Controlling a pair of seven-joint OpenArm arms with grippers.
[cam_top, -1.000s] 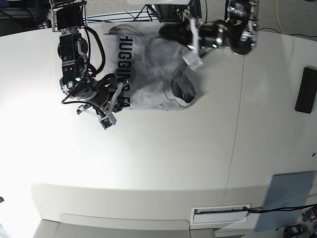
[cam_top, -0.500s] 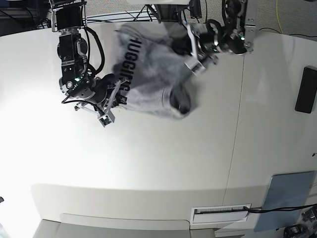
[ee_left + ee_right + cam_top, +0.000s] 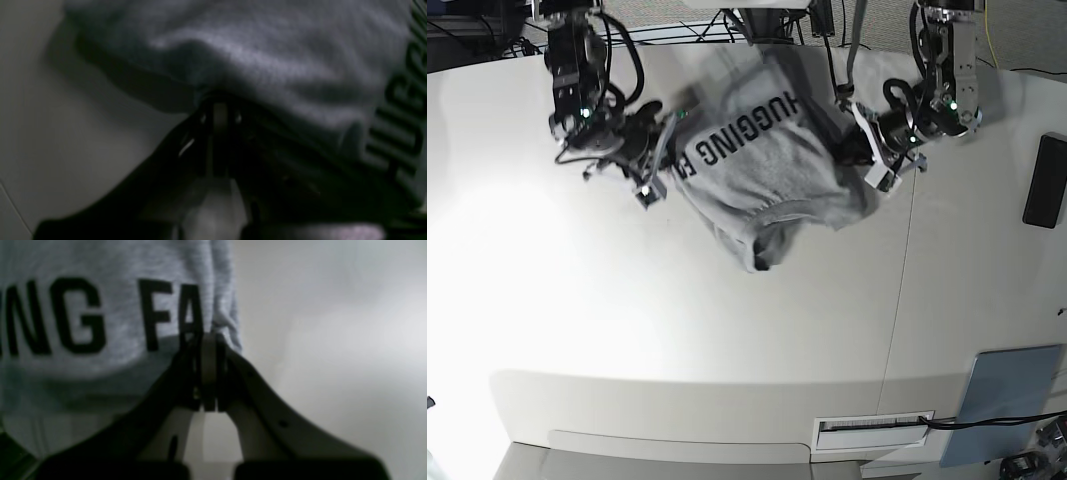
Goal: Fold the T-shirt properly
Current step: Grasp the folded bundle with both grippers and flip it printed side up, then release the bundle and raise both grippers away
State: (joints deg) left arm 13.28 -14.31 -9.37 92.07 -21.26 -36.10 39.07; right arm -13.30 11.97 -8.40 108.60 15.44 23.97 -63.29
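— What has changed on the table?

— The T-shirt, which was already gripped a second ago, is now lifted and bunched. On the base view's left, the right gripper has its jaws pinching the hem beside the lettering; on the right, the left gripper pinches the far edge.

— Meaning?

— Likely a shake-out or repositioning — no fold is set yet.

— The count?

— One shirt, two grippers — both clamped on cloth.

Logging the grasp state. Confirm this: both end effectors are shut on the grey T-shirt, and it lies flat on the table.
Not flat. In the base view the T-shirt hangs bunched, lifted between the left end effector and right end effector. Both are shut on it.
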